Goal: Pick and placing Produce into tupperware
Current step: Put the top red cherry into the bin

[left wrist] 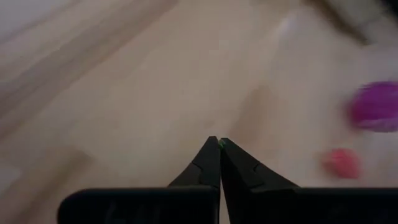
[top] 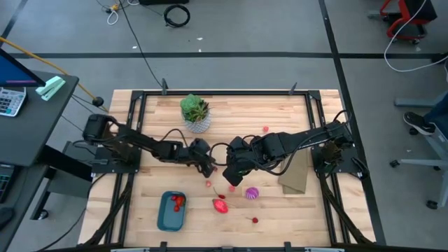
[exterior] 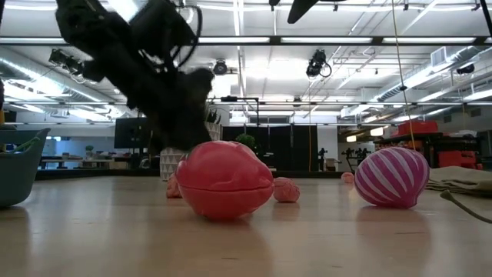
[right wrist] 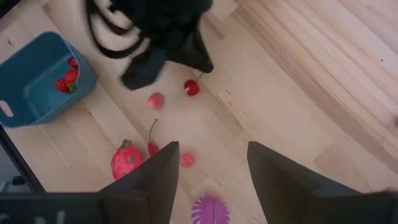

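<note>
So the left claw (top: 210,170) has pinched shut, on a cherry's stem; next it takes the cherry to the blue tub. Right claw (right wrist: 208,163) hovers open.

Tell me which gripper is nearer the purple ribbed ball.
Right. The right gripper hangs open just beside the purple ribbed ball, toward the table's middle. The left gripper, shut, sits farther off, beyond the right one.
</note>
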Controlling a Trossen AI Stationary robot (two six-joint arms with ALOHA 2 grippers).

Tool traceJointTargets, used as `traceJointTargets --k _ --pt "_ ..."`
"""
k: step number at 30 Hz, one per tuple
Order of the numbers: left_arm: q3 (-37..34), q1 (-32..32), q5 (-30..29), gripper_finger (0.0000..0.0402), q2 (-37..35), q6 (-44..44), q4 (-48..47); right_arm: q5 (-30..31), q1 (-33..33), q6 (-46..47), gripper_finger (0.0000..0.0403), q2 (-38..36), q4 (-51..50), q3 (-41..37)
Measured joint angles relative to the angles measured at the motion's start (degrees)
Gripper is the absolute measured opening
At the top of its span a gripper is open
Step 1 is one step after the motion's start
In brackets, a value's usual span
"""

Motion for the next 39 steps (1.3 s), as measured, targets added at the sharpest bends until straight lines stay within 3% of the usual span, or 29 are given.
traceJointTargets --k 8,12,16,22,26,32,39 --pt "0.0 -5.5 3.3 0.0002 -15.4 1.6 -12.4 0.0 0.0 0.0 0.0199 0.0 -0.1 0.0" --pt "0.0 -11.7 3.5 0.0002 -23.4 0.5 -23.7 0.0 0.0 0.0 0.0199 0.0 -0.1 0.0" --pt "0.0 -19.6 3.5 0.0001 -27.7 -6.7 -32.9 0.0 0.0 0.0 0.0199 0.0 -0.1 0.0" --pt "0.0 -32.8 3.3 0.0001 -27.2 -17.8 -36.3 0.0 0.0 0.0 0.0199 0.0 0.0 0.0" --pt "0.0 -38.1 0.8 0.0001 -24.9 -24.0 -39.7 0.1 0.0 0.0 0.0199 0.0 0.0 0.0" --pt "0.0 -40.8 0.2 0.0002 -19.7 -30.2 -48.0 1.0 0.0 0.0 0.0199 0.0 0.1 0.0" --pt "0.0 -40.9 0.2 0.0008 -15.9 -30.0 -45.0 1.0 0.0 0.2 0.0199 0.0 0.1 0.0"
